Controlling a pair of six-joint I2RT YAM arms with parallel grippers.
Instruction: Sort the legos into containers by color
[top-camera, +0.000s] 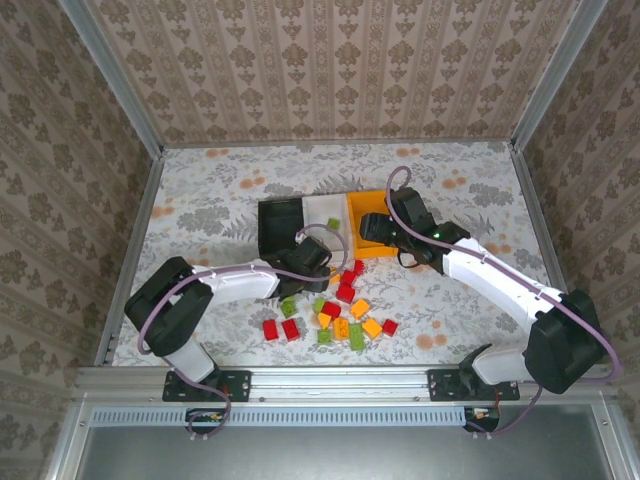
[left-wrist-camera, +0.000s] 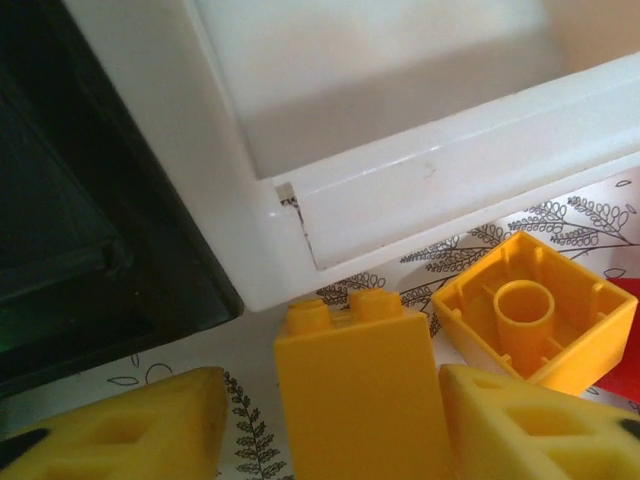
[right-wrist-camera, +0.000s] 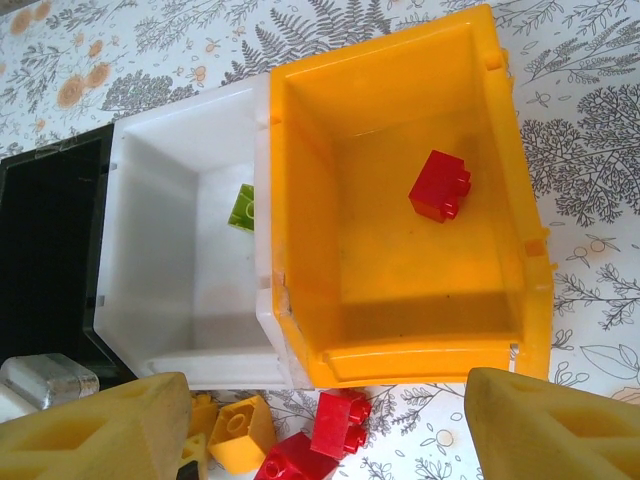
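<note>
Top external view gives us three small open-topped plastic bins in a row at mid-table, touching side to side: a black bin (top-camera: 268, 232), a white bin (top-camera: 318, 208) and an orange bin (top-camera: 358, 212). Small plastic toy bricks (top-camera: 345, 318) in red, orange-yellow and light green lie scattered on the floral-patterned table (top-camera: 210, 190) just in front of the bins. We see the left gripper (top-camera: 322, 272) low over the far edge of that scatter, near the white bin's front wall. From the left wrist, its jaws straddle an upright orange-yellow brick (left-wrist-camera: 355, 390): the right pad is at the brick's side and a strip of table shows on the left, so the pincer is narrow but not clamped. An overturned orange-yellow brick (left-wrist-camera: 535, 310) lies just beside it. The right gripper (right-wrist-camera: 325, 415) hangs over the orange bin's near wall, jaws wide with nothing between them. One red brick (right-wrist-camera: 440, 185) lies inside the orange bin, and one light green brick (right-wrist-camera: 243, 208) inside the white bin.
</note>
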